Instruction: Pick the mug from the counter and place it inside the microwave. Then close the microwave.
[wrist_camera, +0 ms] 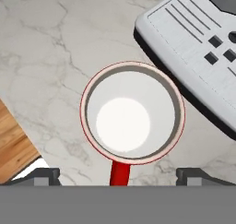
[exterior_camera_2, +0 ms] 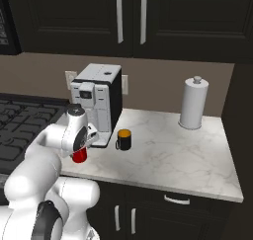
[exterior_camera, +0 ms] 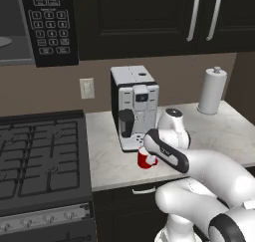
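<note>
The mug [wrist_camera: 132, 112] stands upright on the counter [exterior_camera: 224, 131], near its front edge and just in front of the coffee machine [exterior_camera: 133, 106]. The hand view looks straight down its white bore, so its long axis is vertical; the red handle points toward the bottom of that view, between the two spread fingertips [wrist_camera: 39, 176] of the gripper [wrist_camera: 120, 178], which stands wide open and grips nothing. That view also shows the machine's white drip tray just beside the mug. The left base view shows the microwave [exterior_camera: 35, 24] at the upper left above the stove [exterior_camera: 42, 156], its keypad and turntable visible. The right base view shows a black cup [exterior_camera_2: 123, 140] right of the machine, and a paper towel roll [exterior_camera_2: 192, 103] near the counter's back edge.
</note>
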